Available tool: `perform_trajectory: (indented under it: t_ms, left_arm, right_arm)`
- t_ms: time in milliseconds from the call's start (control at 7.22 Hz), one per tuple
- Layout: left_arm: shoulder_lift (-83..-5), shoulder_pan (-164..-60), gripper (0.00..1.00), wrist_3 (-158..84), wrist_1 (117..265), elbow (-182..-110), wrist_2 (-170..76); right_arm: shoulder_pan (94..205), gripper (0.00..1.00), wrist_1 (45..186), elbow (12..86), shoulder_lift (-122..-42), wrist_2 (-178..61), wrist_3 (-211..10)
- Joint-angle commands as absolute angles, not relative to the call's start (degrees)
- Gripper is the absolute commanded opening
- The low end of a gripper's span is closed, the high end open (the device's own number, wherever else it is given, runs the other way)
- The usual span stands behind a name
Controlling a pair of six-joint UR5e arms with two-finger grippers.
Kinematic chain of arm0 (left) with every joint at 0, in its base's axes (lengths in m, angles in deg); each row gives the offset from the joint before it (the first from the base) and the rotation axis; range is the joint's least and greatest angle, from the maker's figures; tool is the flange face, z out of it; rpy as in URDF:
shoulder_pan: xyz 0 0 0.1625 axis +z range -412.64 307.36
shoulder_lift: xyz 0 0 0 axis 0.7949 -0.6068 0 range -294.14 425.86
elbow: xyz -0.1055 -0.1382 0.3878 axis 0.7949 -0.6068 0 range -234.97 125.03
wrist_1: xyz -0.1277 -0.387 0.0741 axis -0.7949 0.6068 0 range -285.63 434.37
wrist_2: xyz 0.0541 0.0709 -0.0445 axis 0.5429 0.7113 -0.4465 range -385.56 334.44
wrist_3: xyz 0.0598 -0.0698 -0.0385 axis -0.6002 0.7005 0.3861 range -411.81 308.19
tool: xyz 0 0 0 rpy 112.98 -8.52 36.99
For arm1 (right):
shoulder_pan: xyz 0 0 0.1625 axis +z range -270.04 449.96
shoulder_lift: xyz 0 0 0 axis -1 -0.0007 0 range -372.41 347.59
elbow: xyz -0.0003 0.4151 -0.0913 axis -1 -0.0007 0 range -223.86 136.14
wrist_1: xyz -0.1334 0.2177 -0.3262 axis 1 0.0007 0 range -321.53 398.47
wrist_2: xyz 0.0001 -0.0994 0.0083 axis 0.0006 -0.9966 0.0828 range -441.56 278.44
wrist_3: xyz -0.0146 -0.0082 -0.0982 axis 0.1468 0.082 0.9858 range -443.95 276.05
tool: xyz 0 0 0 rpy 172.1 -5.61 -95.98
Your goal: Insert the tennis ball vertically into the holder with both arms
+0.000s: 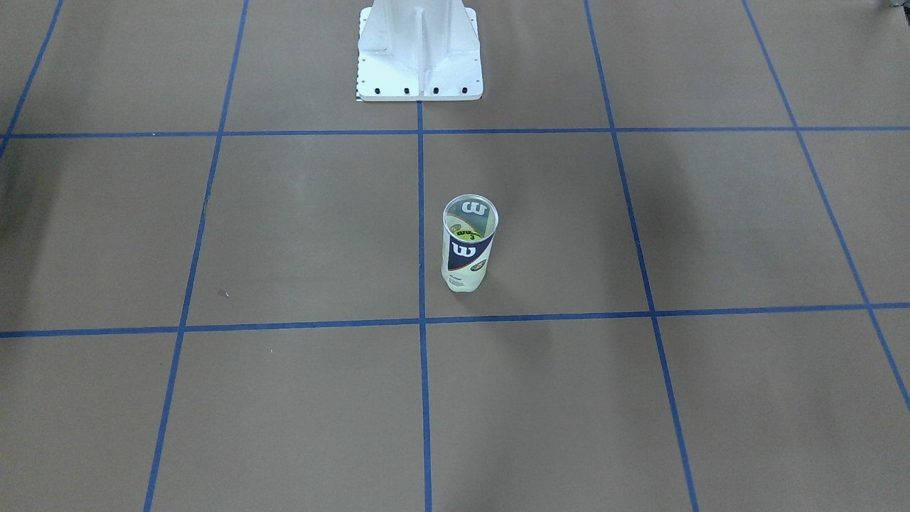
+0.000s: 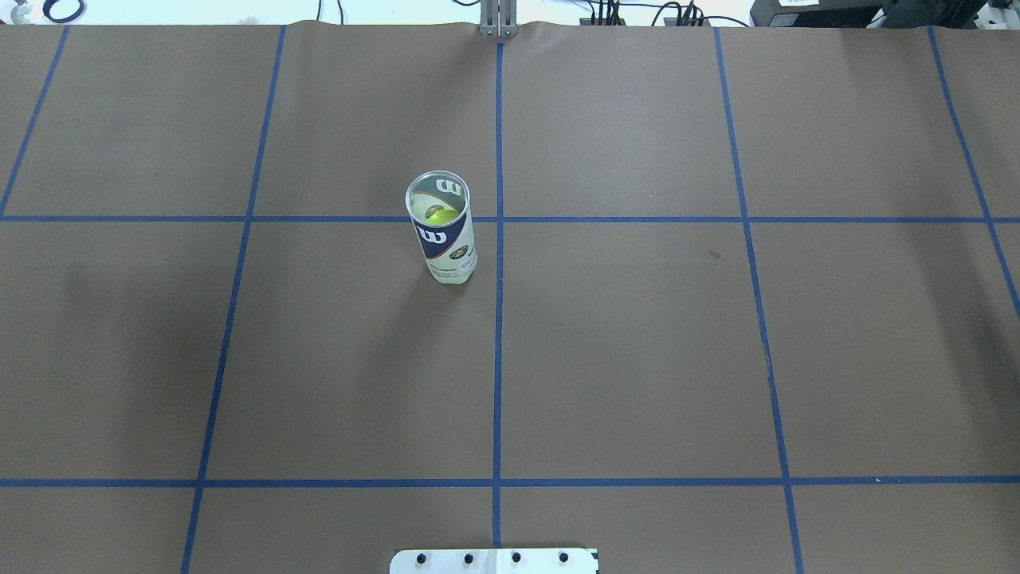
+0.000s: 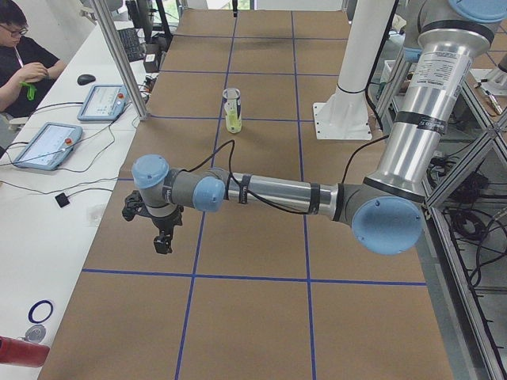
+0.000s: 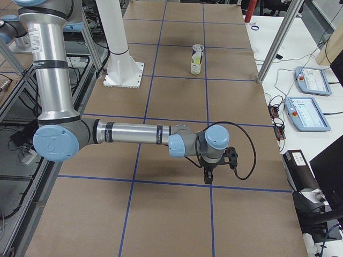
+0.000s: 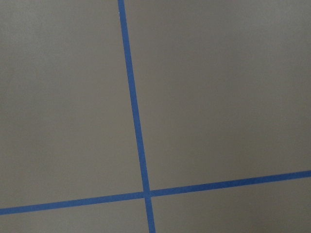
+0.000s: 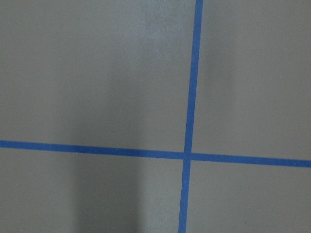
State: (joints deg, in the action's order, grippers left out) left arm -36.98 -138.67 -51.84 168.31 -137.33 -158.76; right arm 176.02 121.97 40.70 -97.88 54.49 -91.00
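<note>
The holder (image 1: 468, 245) stands upright near the table's middle, a clear tube with a navy-and-white "W" label, also seen in the overhead view (image 2: 442, 231) and both side views (image 3: 232, 111) (image 4: 197, 59). A yellow-green tennis ball (image 1: 467, 233) (image 2: 438, 214) sits low inside it. My left gripper (image 3: 162, 241) hangs over the table far from the holder, at the table's left end. My right gripper (image 4: 208, 176) hangs far off at the other end. Both show only in side views, so I cannot tell open or shut. The wrist views show only brown table and blue tape.
The white pedestal base (image 1: 419, 57) (image 2: 494, 560) stands at the robot's edge of the table. A person (image 3: 24, 63) sits at a side bench with control tablets (image 3: 47, 145) (image 4: 305, 112). Aluminium posts (image 3: 119, 55) (image 4: 276, 43) rise at the far table edge.
</note>
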Motion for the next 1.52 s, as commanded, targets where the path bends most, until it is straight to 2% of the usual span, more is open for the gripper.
perform_trajectory:
  t_ms: [0, 277, 1385]
  left_arm:
    - [-32.43, -139.48, 1.0, -52.77, 164.31, -144.84, -158.11]
    - [-25.05, -139.66, 1.0, -52.77, 164.38, -149.6, -157.49]
    - [-23.7, -140.36, 1.0, -52.51, 164.37, -148.23, -157.75]
  right_arm:
    - [178.11, 0.99, 133.25, 47.68, -99.24, 53.37, -90.28]
    - [179.17, 0.99, 133.75, 54.89, -105.9, 52.83, -89.84]
    - [180.58, 0.99, 133.04, 54.13, -105.58, 53.97, -86.76]
